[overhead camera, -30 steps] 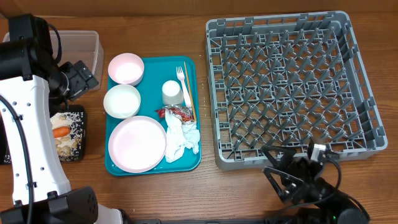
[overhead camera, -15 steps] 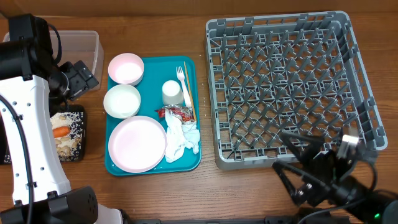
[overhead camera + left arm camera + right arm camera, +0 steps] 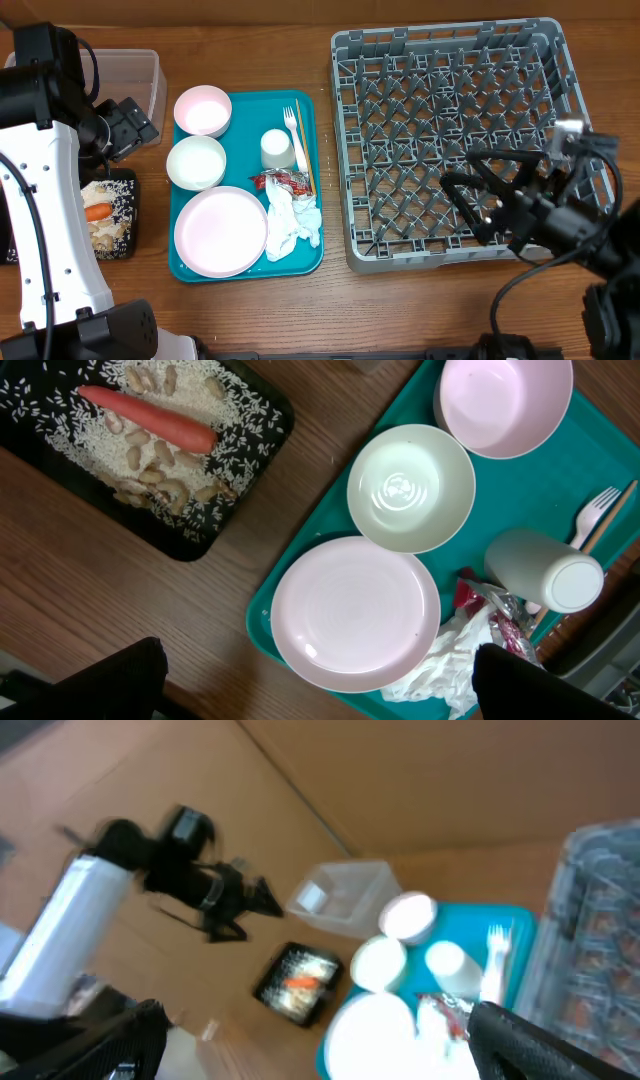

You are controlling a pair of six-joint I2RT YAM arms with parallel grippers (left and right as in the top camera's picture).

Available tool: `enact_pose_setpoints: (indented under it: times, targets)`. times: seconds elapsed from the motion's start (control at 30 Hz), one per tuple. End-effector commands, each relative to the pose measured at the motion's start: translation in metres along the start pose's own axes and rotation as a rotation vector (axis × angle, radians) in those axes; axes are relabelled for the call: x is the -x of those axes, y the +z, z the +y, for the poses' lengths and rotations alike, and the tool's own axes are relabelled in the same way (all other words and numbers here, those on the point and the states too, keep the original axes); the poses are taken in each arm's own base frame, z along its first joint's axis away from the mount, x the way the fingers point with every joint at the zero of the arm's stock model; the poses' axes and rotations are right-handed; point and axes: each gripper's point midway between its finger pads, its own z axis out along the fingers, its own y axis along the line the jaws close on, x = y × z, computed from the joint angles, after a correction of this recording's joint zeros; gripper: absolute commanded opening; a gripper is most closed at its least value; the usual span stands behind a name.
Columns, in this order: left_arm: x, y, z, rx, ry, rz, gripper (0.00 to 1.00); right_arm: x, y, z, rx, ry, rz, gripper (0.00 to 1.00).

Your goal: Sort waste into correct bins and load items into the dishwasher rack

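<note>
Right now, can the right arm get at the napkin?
Probably yes. The napkin lies uncovered at the tray's rack-side edge, nearest the right gripper, which hovers open over the rack.

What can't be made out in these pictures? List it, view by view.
Overhead: the left arm covers much of the black tray and clear tub; the right arm hides the rack's near right corner.
Left wrist: the cup hides the fork's handle; a finger covers the napkin's right side.
Right wrist: motion blur smears the small things on the teal tray; the rack is cut off at the right edge.
</note>
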Motion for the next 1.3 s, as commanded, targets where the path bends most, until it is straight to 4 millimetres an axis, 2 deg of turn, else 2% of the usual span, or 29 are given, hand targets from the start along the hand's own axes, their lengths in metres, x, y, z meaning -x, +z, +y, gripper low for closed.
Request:
enact_pose_setpoints:
  times: [0.0, 0.13, 0.23, 0.43, 0.63, 0.73, 0.83, 1.0, 1.2, 1.27]
  targets:
    - [-0.001, -0.002, 0.0, 0.0, -0.011, -0.006, 1.0, 0.012, -0.004, -0.018, -0.187, -0.108, -0.044, 1.0]
    - [-0.001, -0.002, 0.0, 0.0, -0.011, -0.006, 1.0, 0.009, -0.01, -0.059, -0.423, -0.059, -0.055, 1.0]
    - [-0.001, -0.002, 0.0, 0.0, -0.011, -0.006, 1.0, 0.012, -0.024, -0.089, -0.602, 0.011, -0.097, 1.0]
    - [-0.001, -0.002, 0.0, 0.0, -0.011, -0.006, 1.0, 0.021, -0.05, -0.118, -0.822, 0.001, -0.169, 1.0]
    - [-0.001, -0.002, 0.0, 0.0, -0.011, -0.006, 1.0, 0.036, -0.104, -0.148, -1.174, -0.025, -0.296, 1.0]
    - [-0.001, -0.002, 0.0, 0.0, -0.011, -0.006, 1.0, 0.029, -0.119, -0.155, -1.265, -0.023, -0.281, 1.0]
    - [-0.001, -0.002, 0.0, 0.0, -0.011, -0.006, 1.0, 0.02, -0.118, -0.157, -1.266, -0.012, -0.238, 1.0]
    - [-0.001, -0.002, 0.0, -0.004, -0.012, -0.007, 1.0, 0.019, -0.118, -0.157, -1.268, -0.011, -0.232, 1.0]
    - [0.012, -0.003, -0.016, -0.081, -0.014, -0.053, 1.0, 0.019, -0.118, -0.157, -1.268, -0.011, -0.232, 1.0]
    - [0.006, -0.004, -0.021, -0.112, -0.012, -0.023, 1.0, 0.019, -0.118, -0.157, -1.268, -0.011, -0.232, 1.0]
